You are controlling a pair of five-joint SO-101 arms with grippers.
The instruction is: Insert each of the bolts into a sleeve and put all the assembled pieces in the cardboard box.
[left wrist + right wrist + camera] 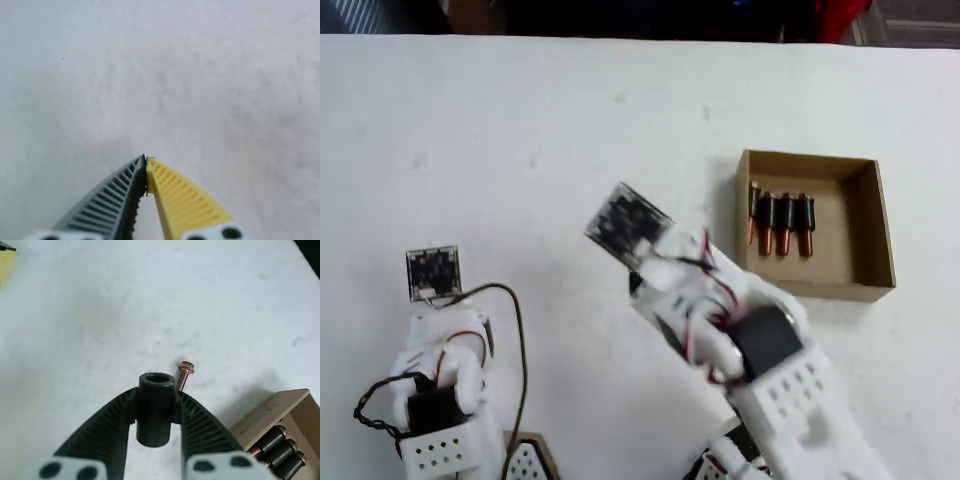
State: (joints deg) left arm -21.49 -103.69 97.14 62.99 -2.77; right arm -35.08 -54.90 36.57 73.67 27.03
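Note:
My right gripper (156, 396) is shut on a black sleeve (155, 410), held upright with its hollow end showing. Just beyond it a copper bolt (184, 375) lies loose on the white table. The cardboard box (865, 225) stands to the right of the right arm (720, 310) and holds several assembled pieces (782, 222) side by side; the box (280, 407) and its pieces (275, 447) also appear in the right wrist view. My left gripper (146, 162) is shut with nothing in it, grey and yellow fingertips touching, above bare table. The left arm (438, 370) sits at the front left.
The white table (520, 140) stretches wide to the left and back of the box. A black cable (518, 340) loops beside the left arm. A yellow part (6, 264) shows at the edge of the right wrist view.

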